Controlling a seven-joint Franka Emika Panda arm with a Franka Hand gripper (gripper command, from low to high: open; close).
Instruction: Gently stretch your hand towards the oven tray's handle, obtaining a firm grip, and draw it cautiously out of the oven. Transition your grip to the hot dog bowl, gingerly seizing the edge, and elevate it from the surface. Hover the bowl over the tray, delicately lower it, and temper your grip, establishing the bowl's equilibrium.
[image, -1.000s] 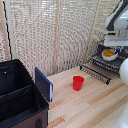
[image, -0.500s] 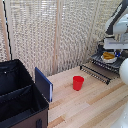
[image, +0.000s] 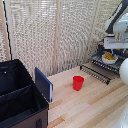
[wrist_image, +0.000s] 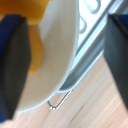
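At the lower left of the exterior view stands a black boxy bin (image: 17, 95) with a blue flat panel (image: 43, 84) leaning at its side. Just past it, near the middle of the pale wooden table (image: 90, 107), stands a red plastic cup (image: 78, 82), upright and alone. Farther back, at the right edge, the dark wire oven tray (image: 99, 71) juts forward, its thin front bar (image: 94, 73) nearest the cup. Above it hangs the white robot arm's gripper (image: 111, 52), over the small white round bowl of yellow-orange food (image: 110, 58).

In the blurred wrist view, the dark fingers (wrist_image: 12, 65) stand wide apart with the white bowl's rim (wrist_image: 62, 60) between them; whether they press on it I cannot tell. The bowl seems to sit over the grey metal oven edge (wrist_image: 92, 47).
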